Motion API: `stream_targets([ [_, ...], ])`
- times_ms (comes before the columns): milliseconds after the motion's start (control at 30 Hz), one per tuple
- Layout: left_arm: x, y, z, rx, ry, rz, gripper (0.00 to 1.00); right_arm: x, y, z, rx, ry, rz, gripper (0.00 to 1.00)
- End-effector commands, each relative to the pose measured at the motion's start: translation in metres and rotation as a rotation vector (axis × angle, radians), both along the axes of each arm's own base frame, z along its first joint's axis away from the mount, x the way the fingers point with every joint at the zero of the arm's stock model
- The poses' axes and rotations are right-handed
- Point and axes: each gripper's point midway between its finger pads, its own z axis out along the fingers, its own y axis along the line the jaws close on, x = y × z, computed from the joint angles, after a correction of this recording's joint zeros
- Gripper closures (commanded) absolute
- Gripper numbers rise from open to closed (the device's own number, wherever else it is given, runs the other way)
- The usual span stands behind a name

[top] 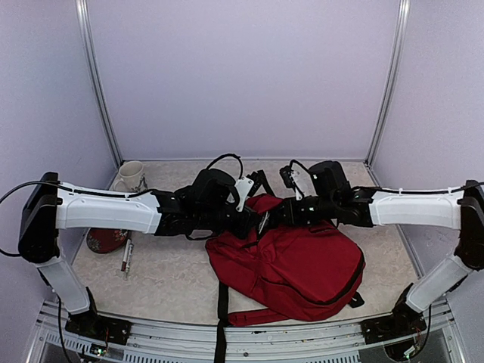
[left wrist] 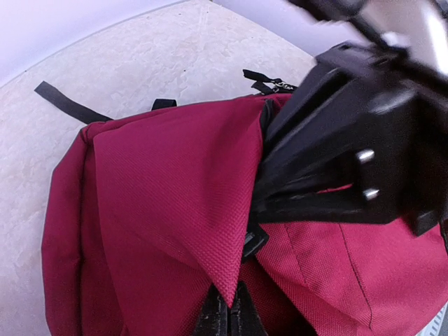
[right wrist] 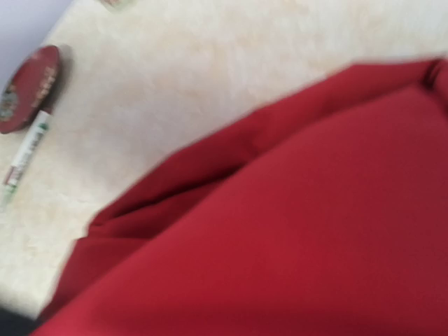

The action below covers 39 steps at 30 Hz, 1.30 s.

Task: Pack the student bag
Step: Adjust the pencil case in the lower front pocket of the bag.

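The bag [top: 302,265] lies flat on the table [top: 166,280], its top end at both arms' tips. The left fingers [left wrist: 225,318] are closed on a peaked fold of its cloth, probably to hold the mouth open. The right fingers [left wrist: 276,185] sit just beyond, at that gap; their grip cannot be told. The pen [top: 126,259] and mug [top: 130,176] lie well left of the left fingers, with bare table between.

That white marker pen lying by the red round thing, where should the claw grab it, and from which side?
Take the white marker pen across the middle of its barrel, coming straight down from above. It lies flat on the beige table, so only its long sides are free. The round red object sits beside its far end, so keep off that end.
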Motion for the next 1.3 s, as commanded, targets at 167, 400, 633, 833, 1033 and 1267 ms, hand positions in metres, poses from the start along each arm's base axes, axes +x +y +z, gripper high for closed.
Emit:
stream_targets([
  [167, 0.007, -0.001, 0.013, -0.047, -0.024, 0.009, 1.00, -0.043, -0.041, -0.021, -0.067, 0.009, 0.018, 0.92],
  [400, 0.006, 0.001, 0.019, -0.052, -0.029, 0.011, 1.00, -0.026, -0.015, -0.031, -0.023, 0.021, 0.038, 0.95],
  [633, 0.003, 0.005, 0.025, -0.062, -0.030, 0.020, 1.00, 0.015, 0.029, -0.020, 0.006, -0.063, 0.085, 0.94],
  [833, 0.005, 0.016, 0.025, -0.026, -0.032, 0.058, 0.85, 0.021, 0.022, -0.018, -0.038, -0.082, 0.058, 0.93],
  [1033, 0.009, 0.046, 0.027, 0.022, -0.040, 0.159, 0.05, -0.001, -0.014, 0.021, -0.128, -0.159, 0.057, 0.81],
  [1267, 0.016, 0.161, -0.030, 0.229, 0.167, 0.567, 0.01, -0.039, -0.053, 0.045, -0.162, -0.183, 0.117, 0.72],
])
